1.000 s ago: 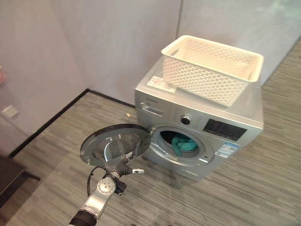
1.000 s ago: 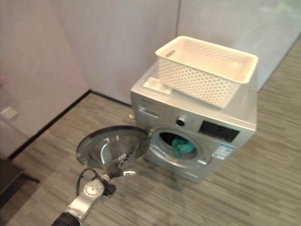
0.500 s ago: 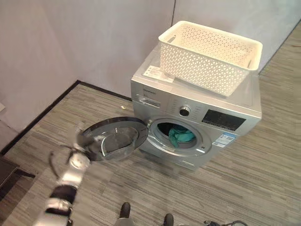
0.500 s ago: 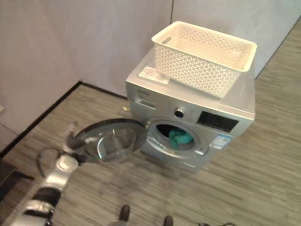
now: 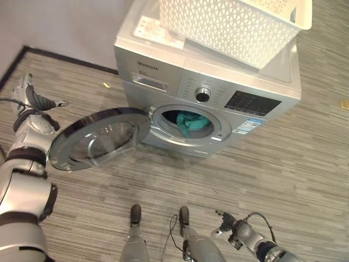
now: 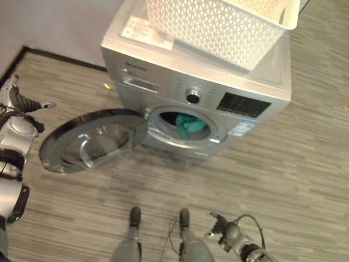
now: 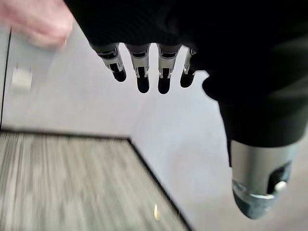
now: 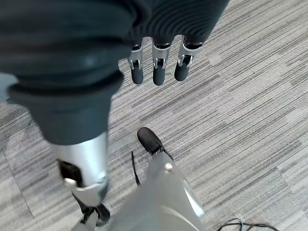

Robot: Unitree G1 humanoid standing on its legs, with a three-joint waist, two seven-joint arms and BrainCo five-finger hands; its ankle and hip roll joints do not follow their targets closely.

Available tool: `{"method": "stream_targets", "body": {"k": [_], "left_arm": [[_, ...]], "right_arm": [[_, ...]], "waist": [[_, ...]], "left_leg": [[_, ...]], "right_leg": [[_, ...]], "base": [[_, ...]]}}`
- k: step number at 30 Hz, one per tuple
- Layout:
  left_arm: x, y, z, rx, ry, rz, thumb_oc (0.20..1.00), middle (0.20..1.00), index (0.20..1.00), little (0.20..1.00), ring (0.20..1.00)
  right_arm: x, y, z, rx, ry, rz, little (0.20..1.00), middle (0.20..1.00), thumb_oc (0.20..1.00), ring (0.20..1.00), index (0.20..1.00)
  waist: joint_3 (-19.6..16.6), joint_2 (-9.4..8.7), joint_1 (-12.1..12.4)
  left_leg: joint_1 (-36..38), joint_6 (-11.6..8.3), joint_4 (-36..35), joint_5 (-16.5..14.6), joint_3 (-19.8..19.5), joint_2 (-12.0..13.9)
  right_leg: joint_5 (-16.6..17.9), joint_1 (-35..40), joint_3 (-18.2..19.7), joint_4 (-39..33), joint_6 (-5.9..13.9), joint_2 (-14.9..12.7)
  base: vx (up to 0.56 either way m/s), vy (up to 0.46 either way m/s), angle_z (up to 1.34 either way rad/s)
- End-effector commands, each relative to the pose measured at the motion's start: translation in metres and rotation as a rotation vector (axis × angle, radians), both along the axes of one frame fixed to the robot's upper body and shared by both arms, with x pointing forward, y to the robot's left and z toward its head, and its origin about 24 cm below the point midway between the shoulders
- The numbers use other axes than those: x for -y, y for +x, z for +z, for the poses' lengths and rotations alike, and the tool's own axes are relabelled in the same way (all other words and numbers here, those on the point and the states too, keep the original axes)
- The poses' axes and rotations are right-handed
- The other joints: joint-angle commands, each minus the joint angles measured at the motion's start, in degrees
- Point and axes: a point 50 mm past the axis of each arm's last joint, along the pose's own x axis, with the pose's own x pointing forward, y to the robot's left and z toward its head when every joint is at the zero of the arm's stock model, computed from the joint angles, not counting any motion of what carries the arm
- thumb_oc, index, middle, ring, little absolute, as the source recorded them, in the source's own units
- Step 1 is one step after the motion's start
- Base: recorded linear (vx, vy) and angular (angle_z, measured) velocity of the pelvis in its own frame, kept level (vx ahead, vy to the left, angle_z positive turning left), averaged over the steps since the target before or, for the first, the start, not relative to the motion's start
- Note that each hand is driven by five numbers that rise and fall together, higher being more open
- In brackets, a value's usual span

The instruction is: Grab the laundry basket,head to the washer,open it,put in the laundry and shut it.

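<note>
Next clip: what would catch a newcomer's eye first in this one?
The silver washer in the middle, with its round door swung wide open to the robot's left and teal laundry lying in the drum. A white basket sits on top of the washer. The left robot hand hangs open in the air beyond the door's far edge, touching nothing, and the right robot hand is low over the floor, also open.

Even, soft indoor light; left wrist view motion-blurred; faint shadows.
</note>
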Motion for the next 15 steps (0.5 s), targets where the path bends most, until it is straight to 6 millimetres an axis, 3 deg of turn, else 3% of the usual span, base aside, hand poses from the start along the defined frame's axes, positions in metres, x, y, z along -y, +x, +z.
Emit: {"method": "stream_targets", "body": {"k": [1,2,5,8,10,15], "left_arm": [[-0.035,-0.024,0.028,0.034,-0.028,0.140,1.000,1.000,1.000,1.000,1.000],[-0.052,-0.039,0.037,0.032,-0.005,0.207,1.000,1.000,1.000,1.000,1.000],[-0.060,-0.047,0.048,0.021,0.053,0.243,1.000,1.000,1.000,1.000,1.000],[-0.068,-0.056,0.034,-0.069,0.056,0.270,1.000,1.000,1.000,1.000,1.000],[-0.070,-0.059,0.017,-0.136,0.013,0.266,1.000,1.000,1.000,1.000,1.000],[-0.061,-0.070,-0.068,-0.500,-0.101,0.202,1.000,1.000,1.000,1.000,1.000]], "right_arm": [[0.005,-0.001,0.002,0.009,0.010,0.000,1.000,1.000,1.000,1.000,1.000],[0.009,-0.002,0.004,0.021,0.019,0.010,1.000,1.000,1.000,1.000,1.000],[0.004,-0.003,0.004,0.025,0.045,0.019,1.000,1.000,1.000,1.000,1.000],[-0.001,-0.004,0.003,0.020,0.058,0.040,1.000,1.000,1.000,1.000,1.000],[-0.002,-0.005,0.003,0.011,0.052,0.049,1.000,1.000,1.000,1.000,1.000],[-0.004,-0.005,0.003,-0.008,0.027,0.104,1.000,1.000,1.000,1.000,1.000]], "waist": [[-0.06,-1.10,-0.17],[0.28,-2.83,-0.93],[0.97,-3.96,-0.87],[1.45,-5.28,-1.38],[1.62,-5.43,-1.28],[0.25,-5.29,-1.70]], "left_leg": [[-0.32,2.06,2.26,-3.95,-0.23,0.39],[-1.02,2.07,2.89,-4.26,0.25,0.70],[-2.10,2.22,3.71,-4.55,0.08,0.81],[-3.31,2.35,5.06,-5.17,-0.20,1.03],[-3.29,2.43,5.47,-5.73,-0.36,1.09],[-1.74,2.62,5.35,-6.78,0.35,1.32]], "right_leg": [[-2.55,0.47,3.44,0.69,3.52,-1.37],[-1.83,-0.44,4.24,0.49,3.76,-1.00],[-1.55,-1.32,4.51,0.41,3.91,-0.86],[-1.20,-2.29,4.77,0.41,3.85,-0.68],[-1.34,-2.18,4.85,0.46,3.70,-0.62],[-1.92,-1.40,5.39,0.43,3.50,-0.45]], "base": [[0.02,0.007,-0.18],[0.03,-0.001,-0.22],[0.03,-0.011,-0.15],[0.02,-0.005,-0.01],[0.04,0.001,-0.01],[0.05,0.007,-0.04]]}}
